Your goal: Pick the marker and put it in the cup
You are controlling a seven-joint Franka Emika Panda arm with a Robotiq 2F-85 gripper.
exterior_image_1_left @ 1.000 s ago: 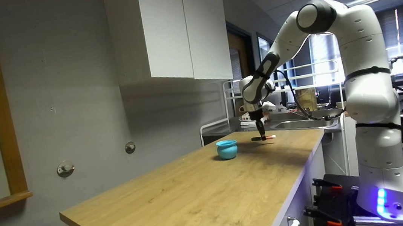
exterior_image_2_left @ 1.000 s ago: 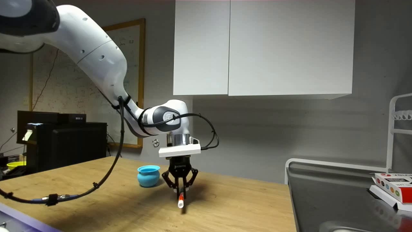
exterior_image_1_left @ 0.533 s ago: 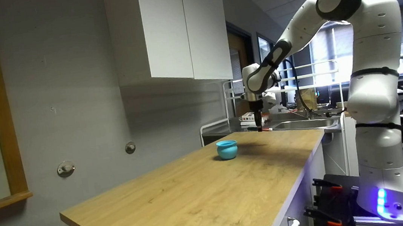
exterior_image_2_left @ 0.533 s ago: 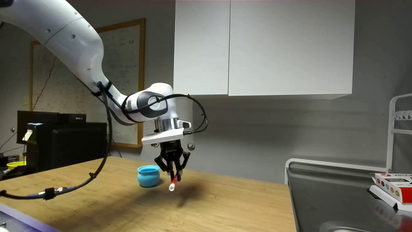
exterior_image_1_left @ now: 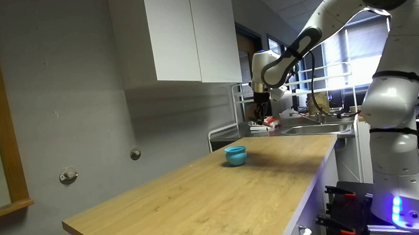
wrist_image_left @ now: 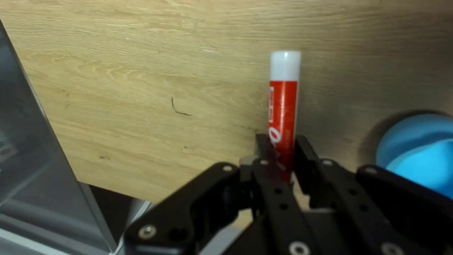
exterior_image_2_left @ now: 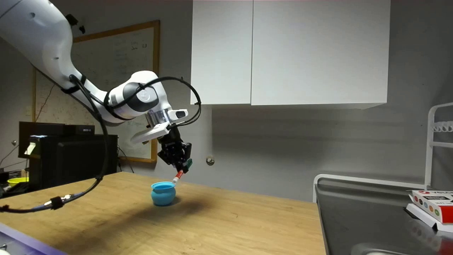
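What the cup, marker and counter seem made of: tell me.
Cup: smooth, plain blue, perhaps plastic or glazed ceramic; the look leaves it open. Marker: probably glossy plastic, its white end catching a highlight. Counter: visible grain suggests wood or wood-look laminate, low sheen.

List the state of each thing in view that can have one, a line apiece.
cup: upright on the wooden counter.
marker: held off the wooden counter, not in the cup; exact tilt unclear.
end effector: closed on the marker, which sits between its fingers.
cabinet doors: closed.
base light: lit blue.
whiteboard: written on.
red-and-white box: whether open or closed is unclear.
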